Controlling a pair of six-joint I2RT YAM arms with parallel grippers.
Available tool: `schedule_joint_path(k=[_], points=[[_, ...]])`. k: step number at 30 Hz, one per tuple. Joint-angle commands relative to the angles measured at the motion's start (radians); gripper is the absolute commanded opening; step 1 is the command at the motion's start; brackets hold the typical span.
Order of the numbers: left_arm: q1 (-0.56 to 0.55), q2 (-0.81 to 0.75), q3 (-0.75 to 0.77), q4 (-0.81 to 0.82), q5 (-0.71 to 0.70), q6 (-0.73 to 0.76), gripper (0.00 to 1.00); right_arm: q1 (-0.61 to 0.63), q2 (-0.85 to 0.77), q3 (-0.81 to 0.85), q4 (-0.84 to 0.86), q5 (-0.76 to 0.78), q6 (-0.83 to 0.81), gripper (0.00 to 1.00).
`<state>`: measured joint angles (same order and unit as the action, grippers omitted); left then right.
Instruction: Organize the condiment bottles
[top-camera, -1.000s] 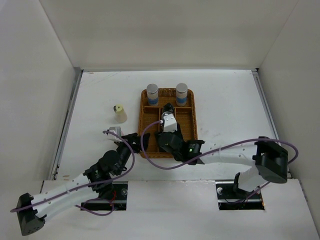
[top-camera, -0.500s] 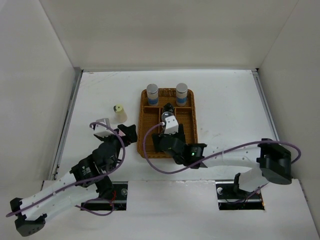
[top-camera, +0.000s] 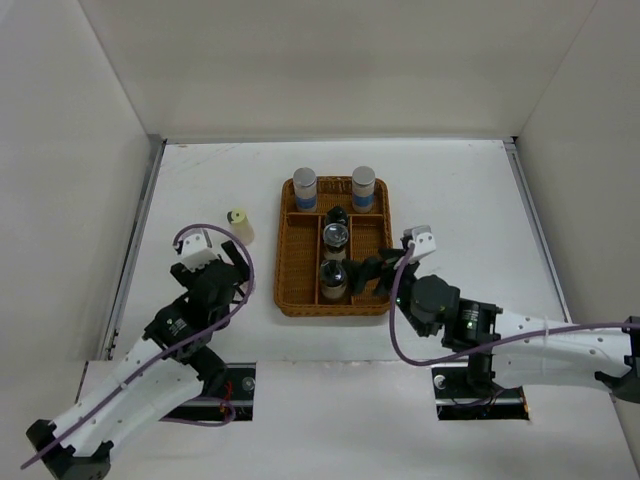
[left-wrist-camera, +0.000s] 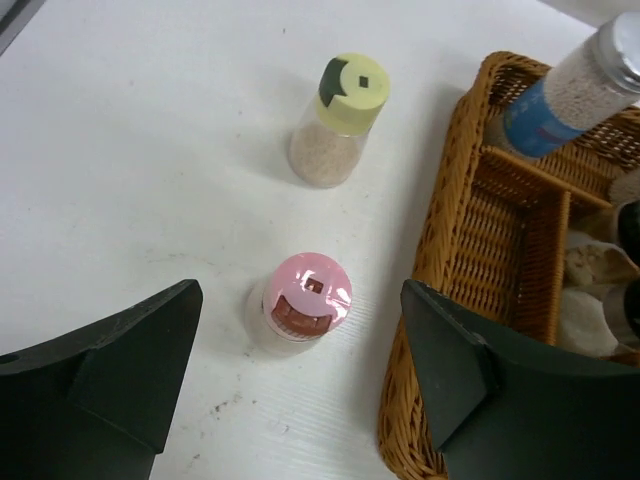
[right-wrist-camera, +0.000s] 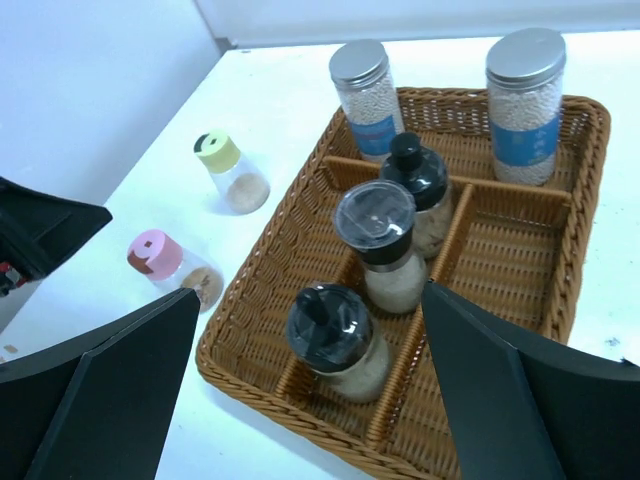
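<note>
- The pink-topped shaker (left-wrist-camera: 308, 300) stands on the table (left-wrist-camera: 120, 150), just left of the wicker tray (left-wrist-camera: 440, 230).
- The yellow-topped shaker (left-wrist-camera: 340, 120) stands farther back, apart from it.
- In the tray's one back box stand the first silver jar (right-wrist-camera: 368, 95) and the second silver jar (right-wrist-camera: 524, 100).
- The middle row holds the black-topped bottle (right-wrist-camera: 415, 190), the clear-topped grinder (right-wrist-camera: 380, 245) and the black-lidded jar (right-wrist-camera: 335, 340).
- The left gripper (left-wrist-camera: 300, 292) is spread wide above the pink-topped shaker and does not touch it.
- The right gripper (right-wrist-camera: 310, 298) is spread wide and holds nothing.

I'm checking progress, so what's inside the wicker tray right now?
Five bottles stand in the tray: two silver-lidded jars at the far end and three shakers down the middle strip. The right hand covers the tray's near right corner.
</note>
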<state>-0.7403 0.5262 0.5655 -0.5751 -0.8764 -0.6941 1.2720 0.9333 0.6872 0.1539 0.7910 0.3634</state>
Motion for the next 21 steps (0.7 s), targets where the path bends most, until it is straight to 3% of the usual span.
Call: schedule_joint_path(k=[1, 8, 17, 21], points=[[0.074, 0.047, -0.007, 0.017, 0.129, -0.001, 0.79, -0.009, -0.056, -0.051, 0.067, 0.022, -0.018, 1.0], [0.166, 0.17, -0.033, 0.153, 0.258, 0.039, 0.73, -0.007, -0.077, -0.067, 0.07, 0.065, -0.027, 1.0], [0.177, 0.235, -0.075, 0.224, 0.254, 0.034, 0.61, -0.003, -0.08, -0.077, 0.088, 0.074, -0.029, 1.0], [0.175, 0.242, -0.078, 0.216, 0.255, 0.033, 0.6, -0.003, -0.099, -0.081, 0.087, 0.077, -0.029, 1.0]])
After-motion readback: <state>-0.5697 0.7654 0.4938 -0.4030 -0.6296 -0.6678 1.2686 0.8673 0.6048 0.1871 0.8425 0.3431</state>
